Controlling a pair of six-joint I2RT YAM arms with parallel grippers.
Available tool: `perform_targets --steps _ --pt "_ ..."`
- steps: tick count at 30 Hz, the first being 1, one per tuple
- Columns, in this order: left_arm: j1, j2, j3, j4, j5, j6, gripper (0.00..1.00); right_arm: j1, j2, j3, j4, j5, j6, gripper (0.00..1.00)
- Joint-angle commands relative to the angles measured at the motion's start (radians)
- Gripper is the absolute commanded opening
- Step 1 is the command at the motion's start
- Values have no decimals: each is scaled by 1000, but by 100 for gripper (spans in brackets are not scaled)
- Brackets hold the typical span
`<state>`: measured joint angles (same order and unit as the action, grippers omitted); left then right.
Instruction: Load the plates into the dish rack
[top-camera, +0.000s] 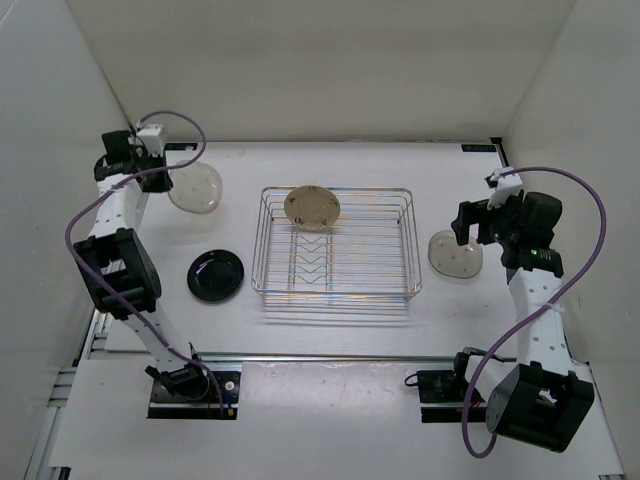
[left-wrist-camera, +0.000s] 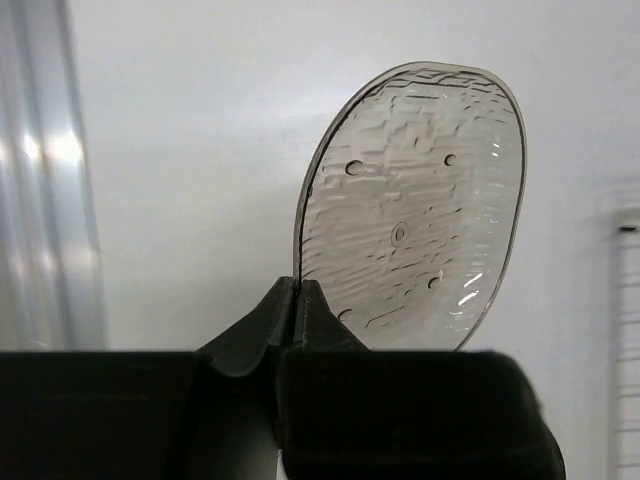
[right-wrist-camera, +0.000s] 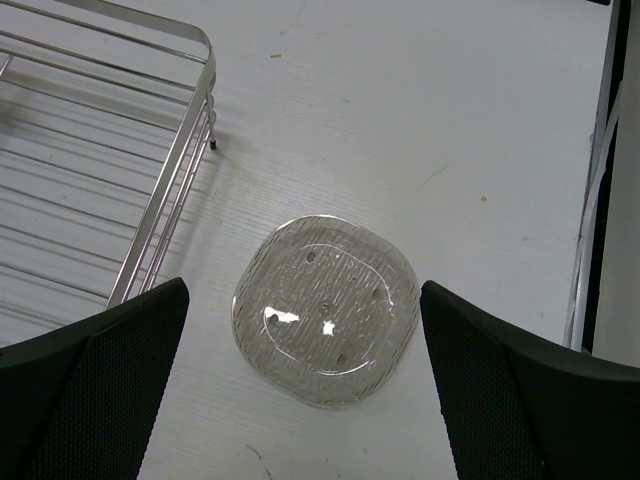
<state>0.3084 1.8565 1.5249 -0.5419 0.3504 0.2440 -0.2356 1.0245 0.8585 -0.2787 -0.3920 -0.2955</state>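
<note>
My left gripper (left-wrist-camera: 297, 300) is clamped on the rim of one grey plate (left-wrist-camera: 415, 210), which is translucent, smoky and rippled with small dimples, and holds it tilted at the far left of the table (top-camera: 350, 165), left of the rack (top-camera: 335, 290). My right gripper (right-wrist-camera: 305, 380), jaws wide apart, hovers over the second grey plate (right-wrist-camera: 325, 310), a ribbed, rounded disc lying flat just right of the rack. The tan plate (top-camera: 312, 208) leans at the rack's far end, and the glossy black plate (top-camera: 216, 276) lies flat left of the rack.
</note>
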Motion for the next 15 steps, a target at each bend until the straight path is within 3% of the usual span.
perform_targets --steps 1,6,15 --pt "-60 -147 134 -50 -59 93 10 -5 -17 -19 36 -33 -1 100" --pt "-190 -220 237 -95 -161 218 10 -5 -17 -29 36 -42 -10 100" --pt "-639 -290 354 -95 -503 618 10 -5 2 -47 36 -42 -21 100"
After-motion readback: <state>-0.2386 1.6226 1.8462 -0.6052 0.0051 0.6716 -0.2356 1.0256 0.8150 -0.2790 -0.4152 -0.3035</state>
